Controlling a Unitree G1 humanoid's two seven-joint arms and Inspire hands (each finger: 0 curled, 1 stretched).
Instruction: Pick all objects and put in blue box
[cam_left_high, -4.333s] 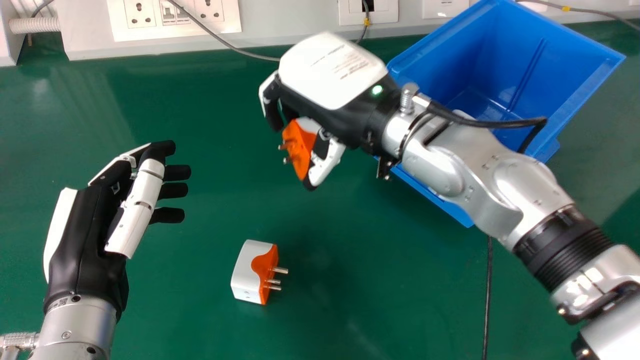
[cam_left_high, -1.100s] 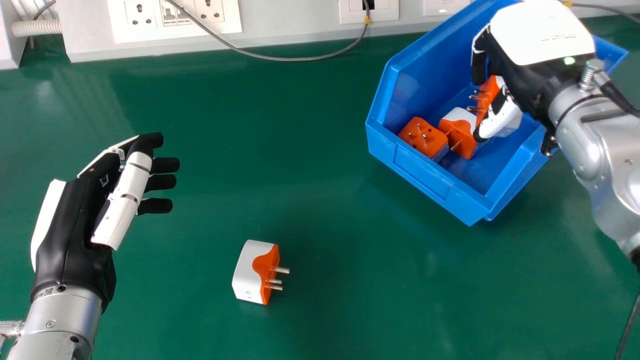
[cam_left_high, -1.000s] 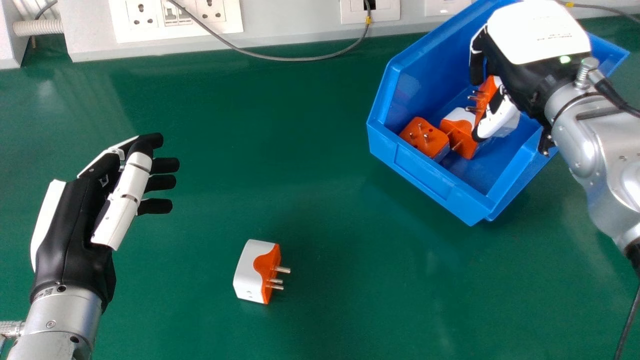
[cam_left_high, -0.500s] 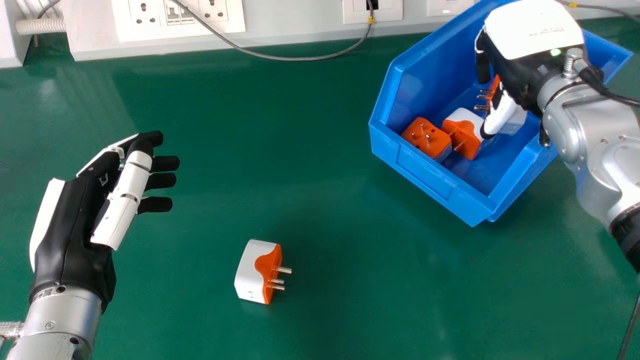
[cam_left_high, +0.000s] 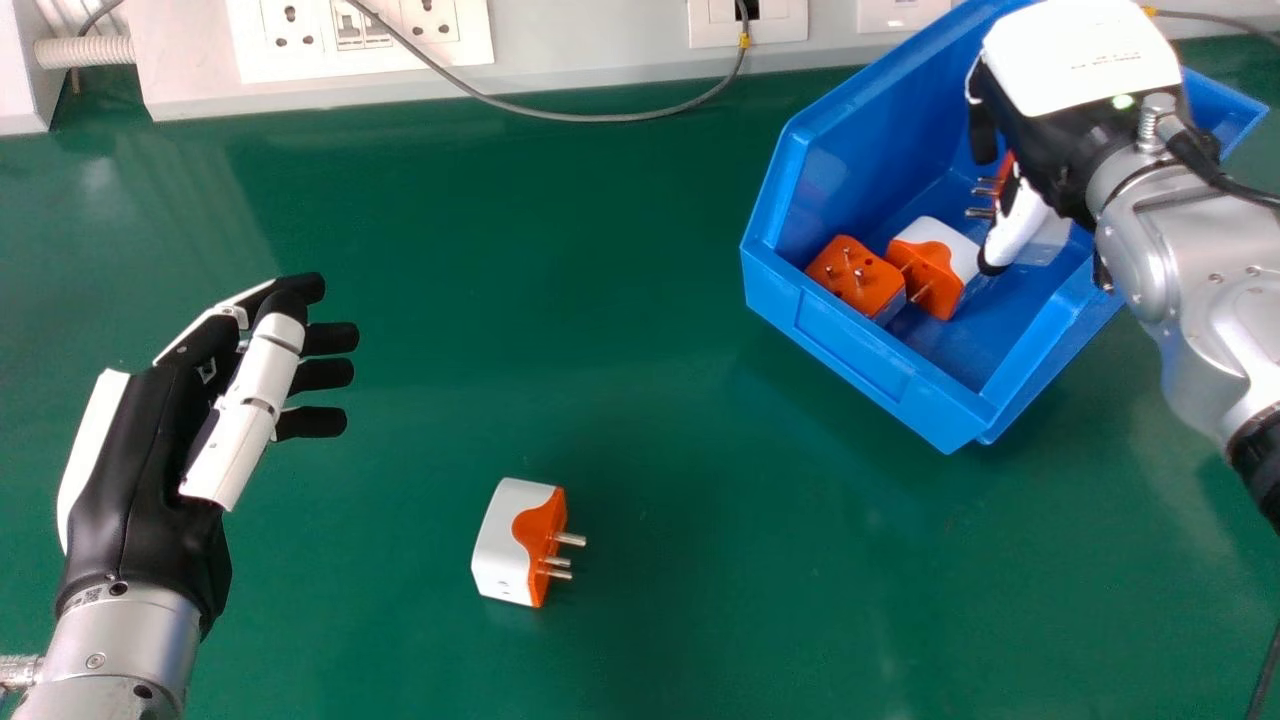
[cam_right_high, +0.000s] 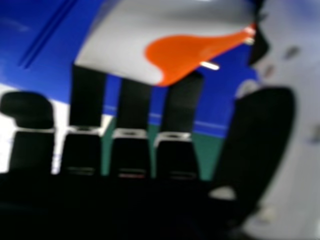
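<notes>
The right hand (cam_left_high: 1060, 135) pinches a plug (cam_right_high: 120, 40) between fingers and thumb inside the blue box (cam_left_high: 870, 360) — a second plug (cam_left_high: 855, 275) and third plug (cam_left_high: 935, 275) lie nearby. A fourth plug (cam_left_high: 505, 540) sits on the green table (cam_left_high: 650, 350) — left hand (cam_left_high: 140, 470) at the left, fingers relaxed

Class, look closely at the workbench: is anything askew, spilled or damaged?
Nothing looks spilled or damaged. The blue box sits at a slant to the white trunking, but looks level. The lone plug adapter on the green table looks intact, simply not yet boxed.
</notes>
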